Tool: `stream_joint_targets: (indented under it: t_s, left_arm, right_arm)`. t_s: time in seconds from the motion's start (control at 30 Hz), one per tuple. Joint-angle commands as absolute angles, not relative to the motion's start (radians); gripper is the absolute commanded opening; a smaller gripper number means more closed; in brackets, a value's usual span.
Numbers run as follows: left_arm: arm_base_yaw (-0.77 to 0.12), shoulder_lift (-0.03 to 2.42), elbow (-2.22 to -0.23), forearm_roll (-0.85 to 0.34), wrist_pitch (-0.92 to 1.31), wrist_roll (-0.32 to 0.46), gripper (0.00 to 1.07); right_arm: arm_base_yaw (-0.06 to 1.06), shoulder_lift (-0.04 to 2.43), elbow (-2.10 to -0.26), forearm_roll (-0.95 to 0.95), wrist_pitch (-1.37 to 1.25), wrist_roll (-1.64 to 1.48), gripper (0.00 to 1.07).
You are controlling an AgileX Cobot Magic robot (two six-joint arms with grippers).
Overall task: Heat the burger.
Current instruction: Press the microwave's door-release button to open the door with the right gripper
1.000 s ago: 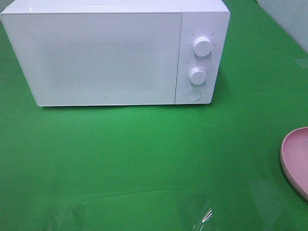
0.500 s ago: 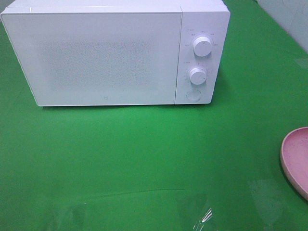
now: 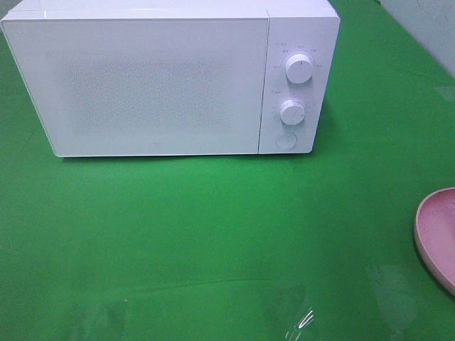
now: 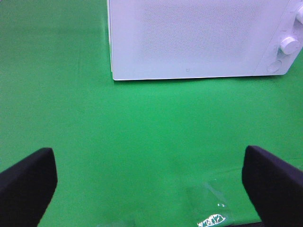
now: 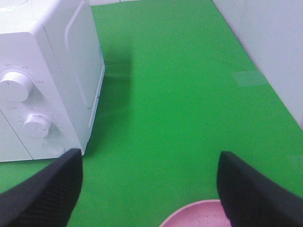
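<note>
On the microwave (image 3: 170,78), the door logo and dial markings are too small to read. Only the right wrist view shows its side wall. The left fingers (image 4: 26,182) and right fingers (image 5: 45,189) gape wide, empty.

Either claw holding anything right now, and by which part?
Nothing is held. The left claw and the right claw are both wide open and empty.

A white microwave (image 3: 156,78) with its door closed fills the upper left of the frame, standing on a green cloth (image 3: 213,227). On its right panel sit 2 round knobs, 1 (image 3: 299,68) above the other (image 3: 292,112), with a round button (image 3: 286,141) below them. A pink plate (image 3: 437,234) is cut off by the right edge. A shiny clear patch (image 3: 302,320) lies at the bottom edge.
</note>
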State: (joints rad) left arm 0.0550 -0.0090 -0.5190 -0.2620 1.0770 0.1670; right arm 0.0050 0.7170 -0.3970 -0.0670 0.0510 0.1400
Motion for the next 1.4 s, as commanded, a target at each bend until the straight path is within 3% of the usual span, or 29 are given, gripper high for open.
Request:
stream_joint_targets:
  t_s: [0.03,0.53,0.77,0.9,1.0,1.07,1.4]
  left_arm:
    - [0.051,-0.022,-0.517,-0.266,1.071,0.165,0.99]
    - [0.051,-0.022,-0.517,-0.266,1.071,0.165,0.99]
    - [0.051,-0.021,-0.517,-0.266,1.071,0.165,0.99]
    - [0.051,-0.021,-0.517,-0.266,1.071,0.165,0.99]
    - [0.051,-0.021,-0.517,-0.266,1.071,0.165,0.99]
    - [0.051,-0.021,-0.517,-0.266,1.071,0.165,0.99]
    - [0.051,-0.021,-0.517,-0.266,1.071,0.165,0.99]
  right_arm:
    - [0.009,0.74,-0.365,-0.072,-0.101,0.146,0.76]
    - [0.009,1.034,-0.309,-0.073,-0.472,0.126,0.76]
    - [0.036,1.144,-0.301,0.107,-0.601,-0.013,0.75]
    - [0.174,1.183,-0.284,0.297,-0.705,-0.227,0.75]
    - [0.199,1.191,-0.284,0.326,-0.725,-0.255,0.75]
    - [0.288,1.22,-0.284,0.416,-0.79,-0.33,0.75]
    - [0.521,1.288,-0.285,0.654,-0.967,-0.444,0.75]
